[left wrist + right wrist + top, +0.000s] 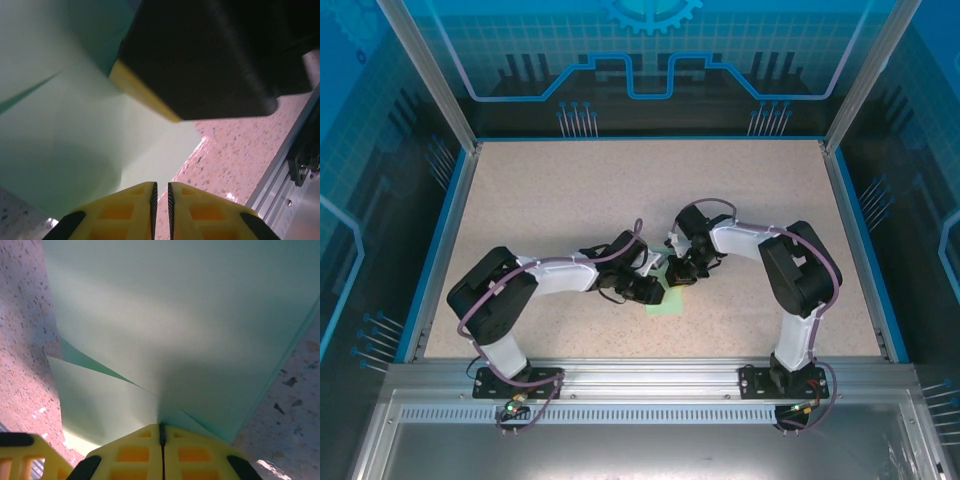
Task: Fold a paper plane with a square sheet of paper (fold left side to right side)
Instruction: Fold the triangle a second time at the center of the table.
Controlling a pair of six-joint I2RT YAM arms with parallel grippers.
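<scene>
Fingers [132, 452] of right gripper [161, 425] clamped on the square sheet of paper [175, 315]; left gripper [161, 184] fingers a slit apart, seemingly empty. Carry edge toward three o'clock, corners matched.

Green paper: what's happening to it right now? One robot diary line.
stage: folding | green paper: creased, on table | right gripper: shut on green paper | left gripper: slightly open at paper's edge

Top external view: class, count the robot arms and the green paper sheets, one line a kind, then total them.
Robot arms: 2, left arm and right arm
Green paper sheet: 1
Total: 3
</scene>
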